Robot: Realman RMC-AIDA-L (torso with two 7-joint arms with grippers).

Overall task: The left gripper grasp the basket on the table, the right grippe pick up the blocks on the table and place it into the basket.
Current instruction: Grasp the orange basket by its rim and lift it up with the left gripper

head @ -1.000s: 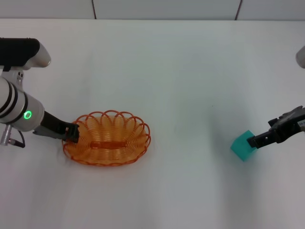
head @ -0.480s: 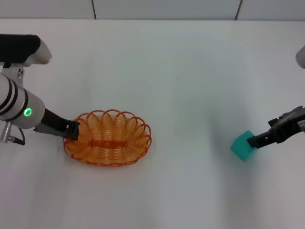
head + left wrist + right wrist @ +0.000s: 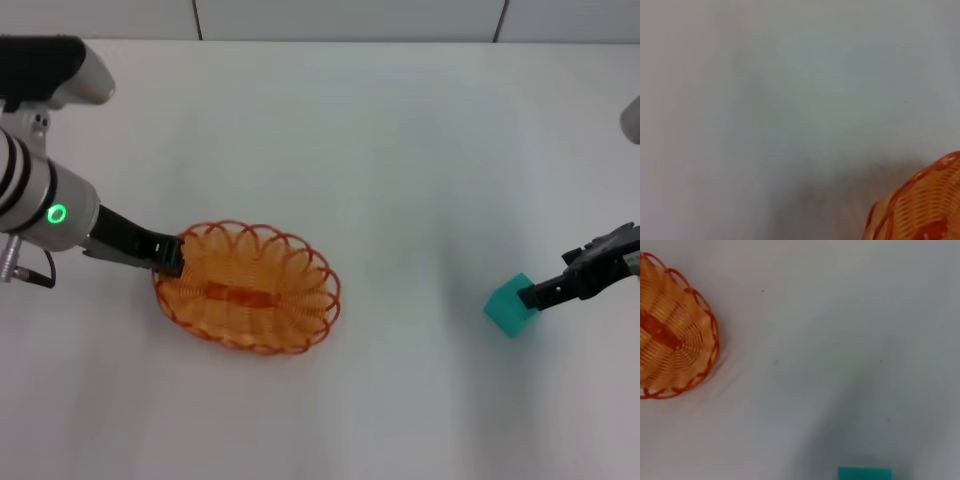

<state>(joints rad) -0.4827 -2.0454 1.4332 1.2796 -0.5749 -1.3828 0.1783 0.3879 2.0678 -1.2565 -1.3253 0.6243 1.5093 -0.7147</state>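
Left gripper (image 3: 168, 255): jaws clamped on the basket (image 3: 250, 288) rim at its 10 o'clock edge. Right grippe (image 3: 535, 295): jaws closed on the block (image 3: 510, 305), at the basket's 3 o'clock, well apart.

block (image 3: 864, 473): cut by frame edge | basket (image 3: 920, 205): mostly out of frame

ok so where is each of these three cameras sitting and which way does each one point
Head view: high on the robot, looking down at the table; shows the left gripper on the basket rim and the right gripper at the block.
Left wrist view: on the left arm, facing bare table and one basket edge; no fingers show.
Right wrist view: on the right arm, facing basket and block; no fingers show.
All three share the basket.
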